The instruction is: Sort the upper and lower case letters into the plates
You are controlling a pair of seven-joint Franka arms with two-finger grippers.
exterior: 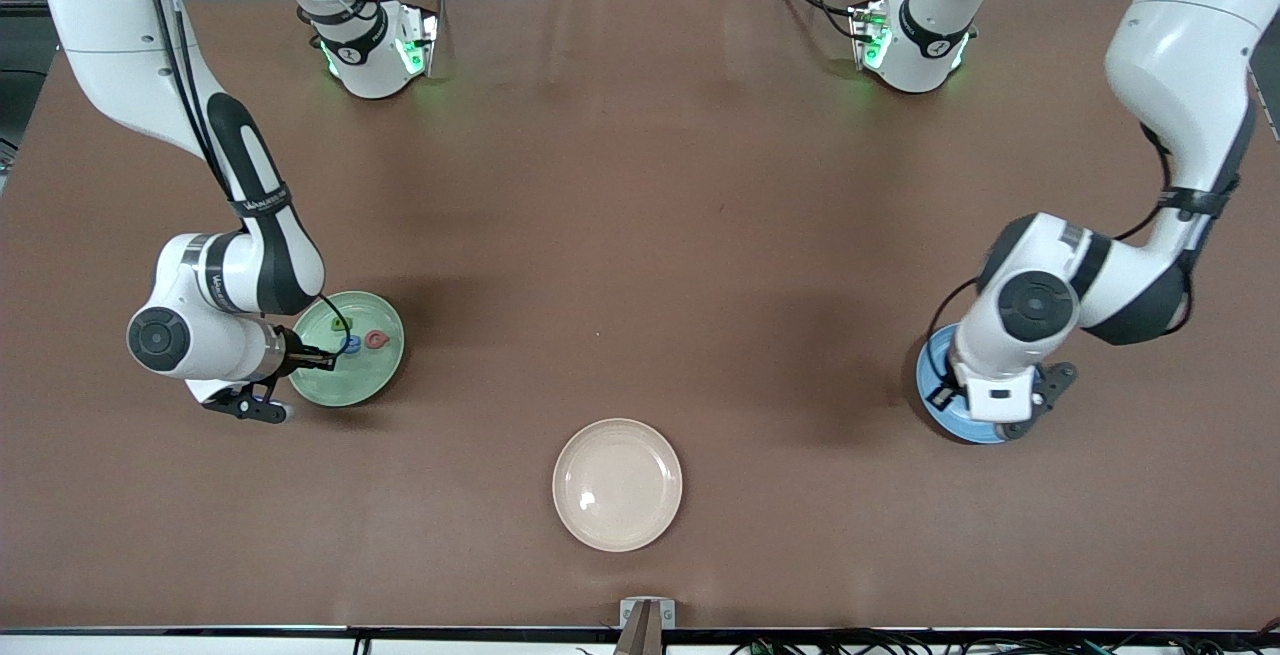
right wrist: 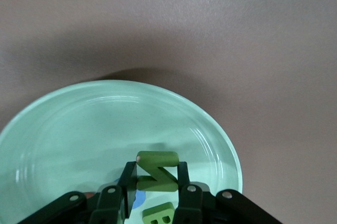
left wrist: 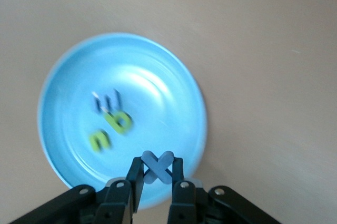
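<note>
In the front view the left arm covers most of the blue plate (exterior: 935,405), so the letters in it are hidden, and so is the left tool. The right arm covers the edge of the green plate (exterior: 375,370) toward the right arm's end of the counter (exterior: 640,235). The right tool can be seen there.

In the left wrist view the small letters (left wrist: 110,121) in the blue plate are blurred, too smeared to read.

In the right wrist view the picture's edge cuts off the green plate (right wrist: 79,129). A green letter (right wrist: 158,214) there is also cut, and a blue letter (right wrist: 138,198) is mostly hidden by the right tool (right wrist: 156,184).
</note>
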